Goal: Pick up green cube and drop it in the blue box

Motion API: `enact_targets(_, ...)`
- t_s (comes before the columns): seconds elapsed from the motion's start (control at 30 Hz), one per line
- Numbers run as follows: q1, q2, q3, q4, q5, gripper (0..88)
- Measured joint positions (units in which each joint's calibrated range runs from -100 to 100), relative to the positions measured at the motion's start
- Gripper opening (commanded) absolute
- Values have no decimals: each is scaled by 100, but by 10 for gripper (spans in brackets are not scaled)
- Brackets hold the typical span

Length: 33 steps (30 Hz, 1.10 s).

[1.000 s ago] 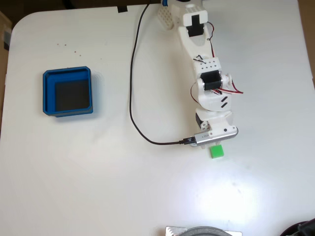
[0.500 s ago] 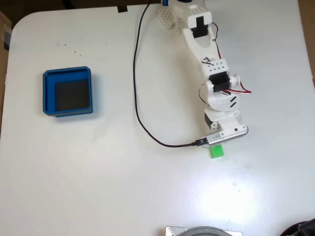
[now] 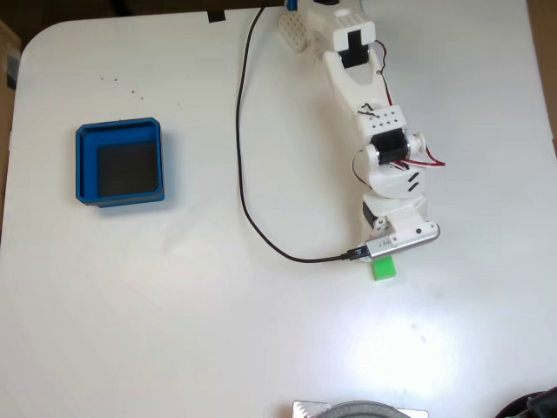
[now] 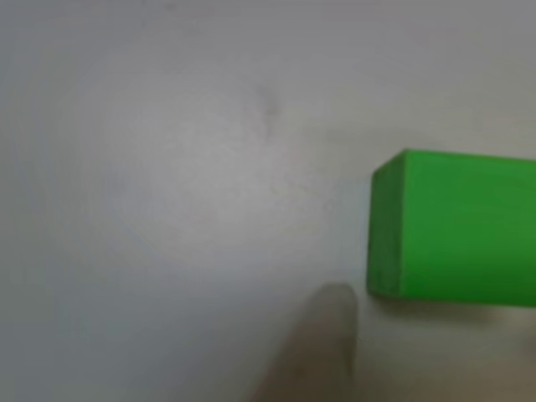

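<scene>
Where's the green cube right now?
In the fixed view, the green cube sits on the white table, right of centre, partly under the arm's tip, far from the blue box.

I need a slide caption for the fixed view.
Arm over green cube on white table; blue box far left.

In the fixed view, the square blue box (image 3: 119,163) sat at the left of the white surface (image 3: 174,331), well apart from the small green cube (image 3: 384,267), which lay right of centre, just below the white arm's gripper (image 3: 388,252).
</scene>
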<state>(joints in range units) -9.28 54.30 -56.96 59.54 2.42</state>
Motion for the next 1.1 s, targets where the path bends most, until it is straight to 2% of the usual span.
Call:
enact_targets(0.2,7,234,0,-447,0,273)
enact_targets(1.1,14,501,0,-993,0,271)
